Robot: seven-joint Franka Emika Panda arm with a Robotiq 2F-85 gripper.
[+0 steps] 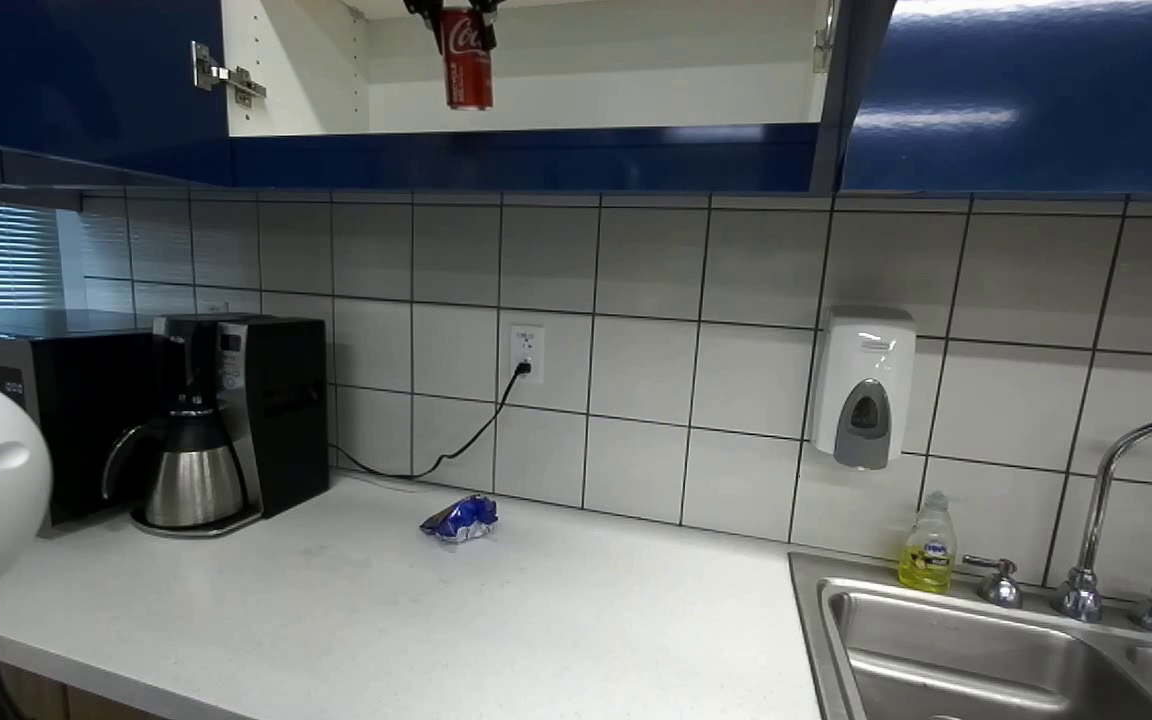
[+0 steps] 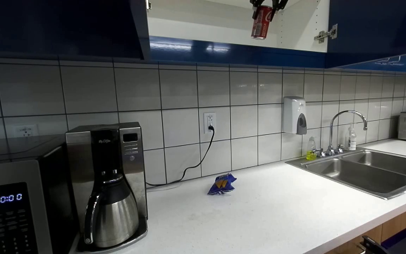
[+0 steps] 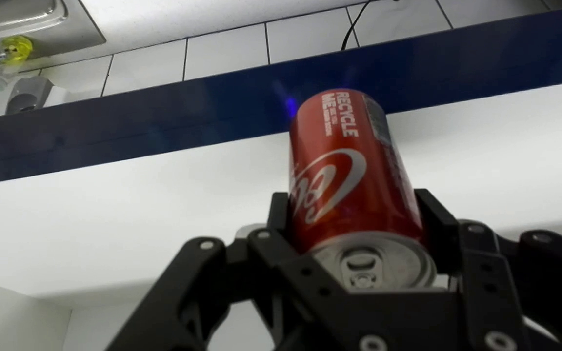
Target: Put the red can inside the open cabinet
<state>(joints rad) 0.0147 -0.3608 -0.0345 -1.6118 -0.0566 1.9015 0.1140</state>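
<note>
The red can (image 1: 466, 62) is held near upright, top end up, before the opening of the open cabinet (image 1: 526, 158). It also shows, slightly tilted, in an exterior view (image 2: 260, 26) and in the wrist view (image 3: 339, 180). My gripper (image 1: 464, 38) is shut on the can's upper part, one finger on each side, as the wrist view (image 3: 352, 200) shows. In both exterior views the can's base is above the cabinet's blue lower edge (image 2: 224, 48). I cannot tell how deep past that edge (image 3: 188, 112) it is. The arm above the gripper is out of view.
Blue cabinet doors flank the opening, with a hinge (image 1: 226, 78) at one side. Below are a coffee machine (image 2: 132, 155), a microwave (image 2: 12, 197), a blue packet (image 1: 461, 518) on the counter, a soap dispenser (image 1: 866, 390) and a sink (image 2: 358, 169).
</note>
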